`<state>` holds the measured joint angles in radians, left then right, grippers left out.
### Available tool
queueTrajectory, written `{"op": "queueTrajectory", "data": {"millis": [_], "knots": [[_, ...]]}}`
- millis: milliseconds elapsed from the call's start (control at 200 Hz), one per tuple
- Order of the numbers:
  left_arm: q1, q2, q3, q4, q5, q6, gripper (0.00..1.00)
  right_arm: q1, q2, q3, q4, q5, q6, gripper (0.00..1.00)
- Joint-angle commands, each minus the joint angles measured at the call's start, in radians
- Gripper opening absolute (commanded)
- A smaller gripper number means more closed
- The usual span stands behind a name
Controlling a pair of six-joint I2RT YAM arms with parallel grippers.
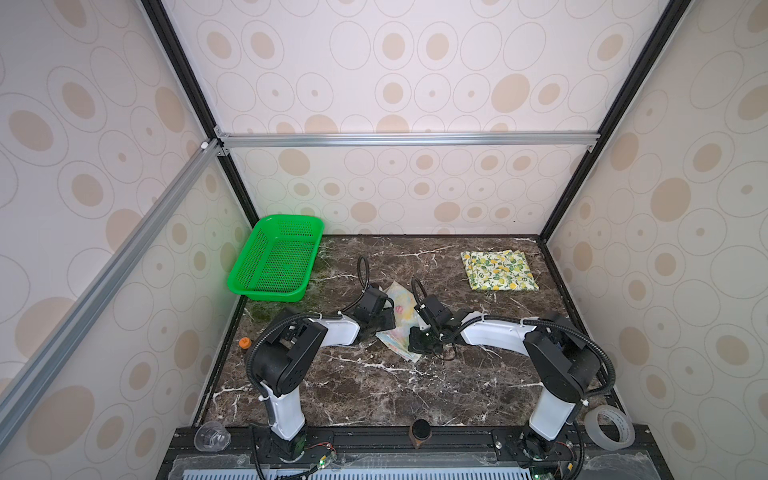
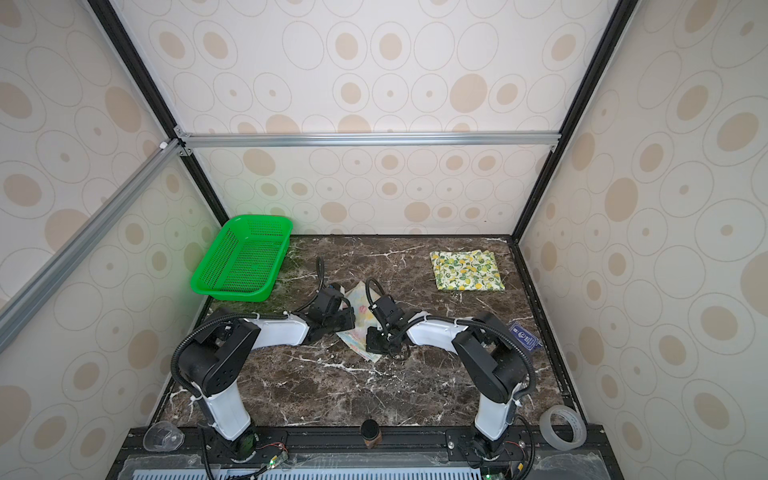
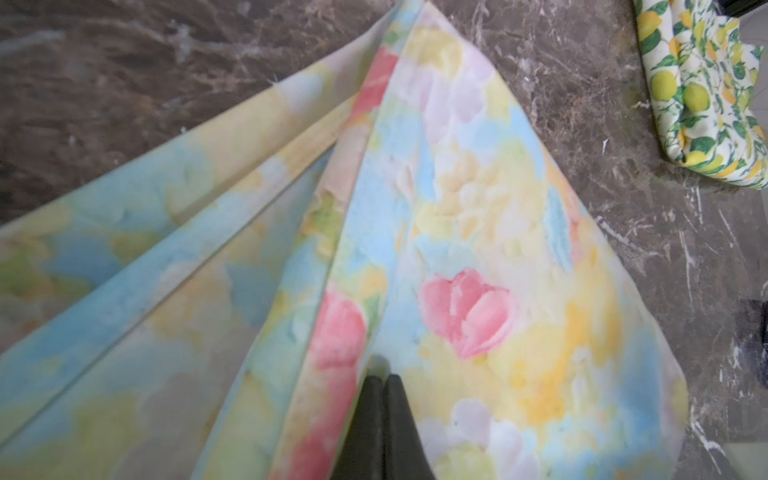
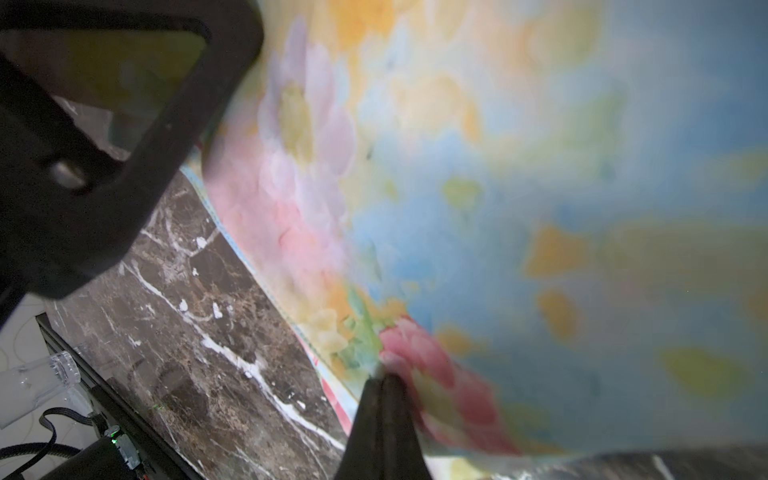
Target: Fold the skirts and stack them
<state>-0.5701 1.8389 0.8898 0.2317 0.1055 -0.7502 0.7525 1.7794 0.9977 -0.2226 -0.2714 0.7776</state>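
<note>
My left end effector (image 3: 384,380) and right end effector (image 4: 380,380) are both pinched shut on the flower skirt (image 1: 402,322) in the middle of the bench (image 1: 374,390). I think this is so I can fold it. The lemon skirt (image 1: 500,270) lies folded far right, ready for stacking. My arms hide most of the flower skirt from above, and the right wrist view is blurry.

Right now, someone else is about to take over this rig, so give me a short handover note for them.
Grippers: the left gripper and the right gripper are each shut on the flowered skirt, which is partly raised at mid-table.
Lemon skirt: folded, lying flat at the far right corner.
Done: lemon skirt folded.
Left: finish folding the flowered skirt, then stack it on the lemon skirt.
</note>
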Motion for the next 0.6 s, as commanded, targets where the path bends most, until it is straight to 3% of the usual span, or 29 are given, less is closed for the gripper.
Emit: {"op": "queueTrajectory", "data": {"millis": [0,150,285,450,595], "knots": [[0.015,0.07,0.071,-0.016,-0.017,0.059,0.0,0.01,0.044,0.018,-0.014,-0.001,0.03,0.0],[0.016,0.061,0.143,0.022,-0.002,0.129,0.0,0.018,0.016,0.069,0.0,0.012,0.037,0.0],[0.014,-0.02,0.18,0.003,0.033,0.145,0.0,-0.013,-0.104,0.118,-0.076,0.044,-0.021,0.0],[0.015,-0.076,0.192,-0.079,0.057,0.103,0.0,-0.138,-0.216,0.123,-0.133,0.06,-0.101,0.0],[0.015,-0.048,0.157,-0.072,0.056,0.054,0.0,-0.249,-0.186,0.091,-0.098,0.039,-0.163,0.0]]}}
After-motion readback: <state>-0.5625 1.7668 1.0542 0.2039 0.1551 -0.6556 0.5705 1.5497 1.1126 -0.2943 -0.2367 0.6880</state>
